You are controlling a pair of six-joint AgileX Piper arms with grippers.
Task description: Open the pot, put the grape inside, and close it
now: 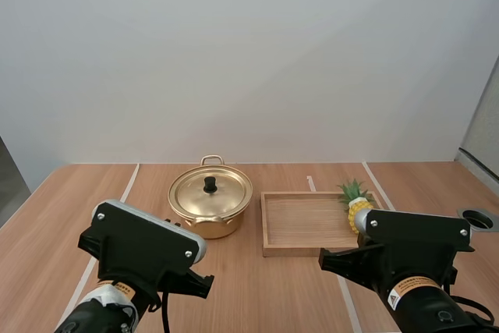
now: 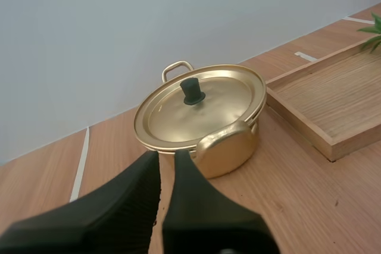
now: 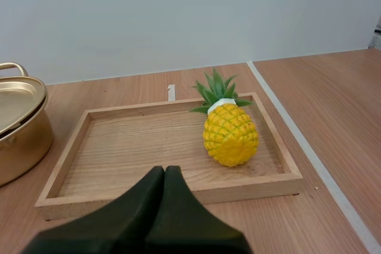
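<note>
Light wooden surface [image 1: 273, 290] with white tape lines, plain white wall behind. Low at the near edge, the left arm [image 1: 144, 251] aims its left gripper [image 2: 165, 154] at the round gold metal pot [image 1: 210, 202]; fingers a narrow gap apart, holding nothing. The flat gold lid [image 2: 199, 102] is on, black knob upright. The right gripper [image 3: 165, 169] has fingers pressed together, empty, facing the shallow rectangular wooden tray [image 1: 263, 224]. No grape: a yellow plastic pineapple [image 3: 230, 135] sits at the tray's right end, near the rim. Bare surface lies between pot and both arms.
</note>
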